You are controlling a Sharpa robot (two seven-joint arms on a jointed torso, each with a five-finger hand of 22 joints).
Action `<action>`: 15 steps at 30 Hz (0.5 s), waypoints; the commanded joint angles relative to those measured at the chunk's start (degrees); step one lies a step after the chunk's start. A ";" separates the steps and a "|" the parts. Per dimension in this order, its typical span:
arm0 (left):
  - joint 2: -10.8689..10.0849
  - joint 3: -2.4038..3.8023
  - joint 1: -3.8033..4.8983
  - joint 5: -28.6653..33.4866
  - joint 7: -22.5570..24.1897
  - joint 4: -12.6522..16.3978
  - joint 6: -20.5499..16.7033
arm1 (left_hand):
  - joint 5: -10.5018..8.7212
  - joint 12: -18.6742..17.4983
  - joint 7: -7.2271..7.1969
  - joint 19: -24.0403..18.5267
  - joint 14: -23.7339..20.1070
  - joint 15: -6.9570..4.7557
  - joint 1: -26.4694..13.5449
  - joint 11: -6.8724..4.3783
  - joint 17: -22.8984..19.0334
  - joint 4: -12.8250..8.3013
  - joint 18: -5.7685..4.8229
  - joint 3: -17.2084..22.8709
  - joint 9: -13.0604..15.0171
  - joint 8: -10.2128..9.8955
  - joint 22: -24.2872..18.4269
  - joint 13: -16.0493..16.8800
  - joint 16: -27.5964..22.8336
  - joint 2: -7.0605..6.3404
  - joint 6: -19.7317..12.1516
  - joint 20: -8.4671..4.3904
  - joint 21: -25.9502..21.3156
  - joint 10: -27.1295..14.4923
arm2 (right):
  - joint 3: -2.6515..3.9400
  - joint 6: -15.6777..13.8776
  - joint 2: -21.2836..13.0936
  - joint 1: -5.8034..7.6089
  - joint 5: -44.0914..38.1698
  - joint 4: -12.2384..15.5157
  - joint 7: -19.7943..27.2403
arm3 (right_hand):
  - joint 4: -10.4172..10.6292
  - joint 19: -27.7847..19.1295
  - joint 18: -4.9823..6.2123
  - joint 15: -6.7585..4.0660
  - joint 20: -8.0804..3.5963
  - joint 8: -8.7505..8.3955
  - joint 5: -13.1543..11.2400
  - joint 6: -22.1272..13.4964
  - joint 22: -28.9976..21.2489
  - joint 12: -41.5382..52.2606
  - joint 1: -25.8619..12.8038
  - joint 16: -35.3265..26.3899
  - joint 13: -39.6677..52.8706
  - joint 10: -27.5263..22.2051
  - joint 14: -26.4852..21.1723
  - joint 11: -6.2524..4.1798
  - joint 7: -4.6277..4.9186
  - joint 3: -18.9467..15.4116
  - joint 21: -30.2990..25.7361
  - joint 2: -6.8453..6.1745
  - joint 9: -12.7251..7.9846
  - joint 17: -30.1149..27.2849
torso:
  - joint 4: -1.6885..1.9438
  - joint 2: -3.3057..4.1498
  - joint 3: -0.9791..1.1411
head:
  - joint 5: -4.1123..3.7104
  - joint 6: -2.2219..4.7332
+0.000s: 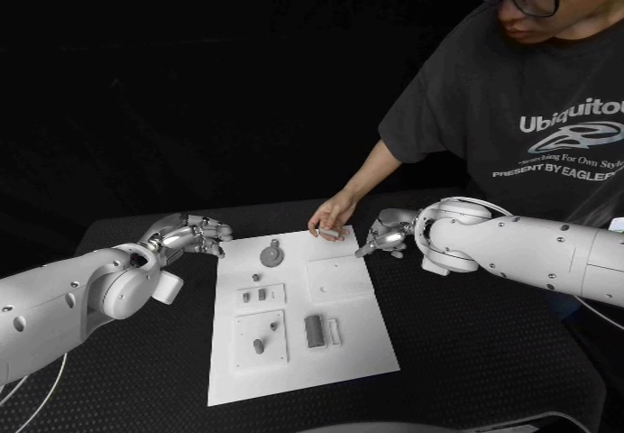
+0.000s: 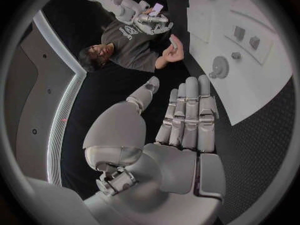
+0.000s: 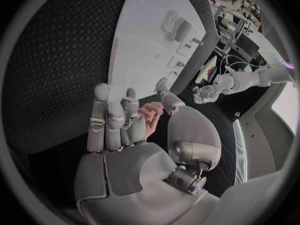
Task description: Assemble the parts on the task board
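The white task board (image 1: 353, 347) lies in the middle of the black table. A round grey part (image 1: 272, 255) sits near its far edge, small grey parts (image 1: 253, 294) lie in a recess at mid-left, and two upright blocks (image 1: 321, 330) stand nearer me. My left hand (image 1: 193, 237) hovers off the board's far left corner, fingers partly curled and holding nothing (image 2: 187, 120). My right hand (image 1: 386, 233) hangs by the far right corner, also holding nothing (image 3: 115, 127). A person's hand (image 1: 330, 219) rests at the board's far edge with a small pale piece in its fingers.
The person stands behind the table's far right, one arm reaching down between my hands. Bare black table (image 1: 481, 361) lies right of the board and more of it on the left. The board (image 2: 250, 95) and round part (image 2: 220, 66) lie beyond my left fingers.
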 commanded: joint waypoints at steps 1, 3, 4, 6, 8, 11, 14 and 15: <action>0.03 0.03 -0.02 -0.06 0.70 0.10 0.77 | -0.13 0.14 -0.24 -0.20 -0.13 0.26 -0.42 0.04 0.09 -0.04 1.01 -0.32 -0.07 -0.10 -0.06 -0.06 -0.40 0.18 -0.24 0.06 -0.13 -0.35 | 0.00 0.83 -0.02 -0.03 -0.20 -0.02 -0.05 | -0.44 0.28 0.84 -0.45 0.04 -0.24 -0.05 0.10 1.02 0.26 0.32 0.30 -0.08 -0.05 -0.11 -0.38 0.35 0.04 0.08 0.01 0.06 -0.06 | 0.00 0.01 -0.03 | 0.01 -0.05; 0.02 0.03 -0.02 -0.06 0.70 0.11 0.77 | -0.13 0.15 -0.24 -0.20 -0.13 0.26 -0.42 0.04 0.10 -0.04 1.00 -0.33 -0.07 -0.09 -0.06 -0.06 -0.40 0.18 -0.24 0.06 -0.13 -0.35 | 0.00 0.84 -0.02 -0.03 -0.20 -0.02 -0.05 | -0.46 0.28 0.84 -0.45 0.04 -0.25 -0.05 0.10 1.02 0.26 0.32 0.29 -0.08 -0.05 -0.12 -0.38 0.35 0.04 0.08 0.02 0.06 -0.06 | 0.00 0.01 -0.03 | 0.01 -0.05; 0.02 0.03 -0.02 -0.06 0.69 0.11 0.76 | -0.13 0.15 -0.24 -0.20 -0.13 0.26 -0.42 0.04 0.10 -0.04 1.00 -0.33 -0.07 -0.09 -0.06 -0.06 -0.41 0.18 -0.24 0.06 -0.13 -0.34 | 0.00 0.84 -0.01 -0.03 -0.20 -0.03 -0.05 | -0.46 0.28 0.84 -0.45 0.04 -0.26 -0.05 0.10 1.02 0.26 0.32 0.29 -0.08 -0.05 -0.12 -0.38 0.35 0.04 0.08 0.02 0.06 -0.06 | 0.00 0.01 -0.03 | 0.01 -0.05; 0.03 0.03 -0.02 -0.06 0.70 0.12 0.80 | -0.14 0.15 -0.24 -0.20 -0.13 0.25 -0.41 0.04 0.11 -0.04 1.00 -0.33 -0.07 -0.09 -0.06 -0.06 -0.41 0.18 -0.23 0.06 -0.13 -0.34 | 0.00 0.86 0.00 -0.03 -0.20 -0.03 -0.05 | -0.48 0.28 0.84 -0.45 0.05 -0.26 -0.05 0.10 1.01 0.26 0.31 0.29 -0.09 -0.05 -0.12 -0.38 0.35 0.04 0.07 0.02 0.07 -0.06 | 0.01 0.00 -0.03 | -0.01 -0.06; 0.03 0.03 -0.02 -0.06 0.70 0.13 0.80 | -0.14 0.15 -0.24 -0.20 -0.13 0.25 -0.41 0.04 0.11 -0.04 1.00 -0.33 -0.07 -0.09 -0.06 -0.06 -0.41 0.18 -0.23 0.06 -0.13 -0.34 | 0.00 0.86 0.01 -0.03 -0.20 -0.03 -0.05 | -0.48 0.28 0.84 -0.45 0.05 -0.27 -0.05 0.11 1.01 0.26 0.31 0.29 -0.09 -0.05 -0.12 -0.38 0.35 0.04 0.07 0.03 0.07 -0.06 | 0.01 0.00 -0.03 | -0.01 -0.06; 0.00 0.03 -0.02 -0.06 0.67 0.13 0.81 | -0.14 0.16 -0.25 -0.20 -0.13 0.25 -0.40 0.04 0.11 -0.04 1.00 -0.33 -0.07 -0.09 -0.06 -0.06 -0.41 0.19 -0.23 0.06 -0.13 -0.34 | 0.00 0.91 0.00 -0.03 -0.20 -0.04 -0.11 | -0.49 0.29 0.84 -0.45 0.05 -0.28 -0.06 0.11 1.01 0.27 0.30 0.29 -0.10 -0.05 -0.12 -0.38 0.36 0.03 0.07 0.03 0.08 -0.06 | 0.01 0.00 -0.03 | -0.02 0.00; -0.02 0.03 -0.02 -0.06 0.65 0.15 0.80 | -0.13 0.16 -0.25 -0.20 -0.13 0.25 -0.39 0.03 0.12 -0.04 1.00 -0.34 -0.07 -0.08 -0.06 -0.06 -0.42 0.19 -0.23 0.06 -0.12 -0.34 | 0.00 1.03 -0.02 -0.03 -0.20 -0.04 -0.19 | -0.51 0.29 0.84 -0.45 0.05 -0.29 -0.06 0.12 1.01 0.27 0.29 0.28 -0.11 -0.06 -0.12 -0.38 0.36 0.02 0.06 0.03 0.09 -0.06 | 0.00 0.01 -0.02 | -0.03 -0.01; -0.01 0.03 -0.02 -0.06 0.64 0.14 0.81 | -0.13 0.16 -0.25 -0.20 -0.13 0.25 -0.39 0.03 0.12 -0.04 1.00 -0.33 -0.07 -0.08 -0.06 -0.06 -0.42 0.19 -0.22 0.06 -0.12 -0.34 | 0.00 1.06 -0.01 -0.03 -0.20 -0.05 -0.20 | -0.51 0.29 0.84 -0.45 0.05 -0.29 -0.06 0.12 1.01 0.27 0.29 0.28 -0.11 -0.06 -0.12 -0.38 0.36 0.02 0.06 0.03 0.09 -0.07 | 0.00 0.02 -0.03 | -0.04 -0.01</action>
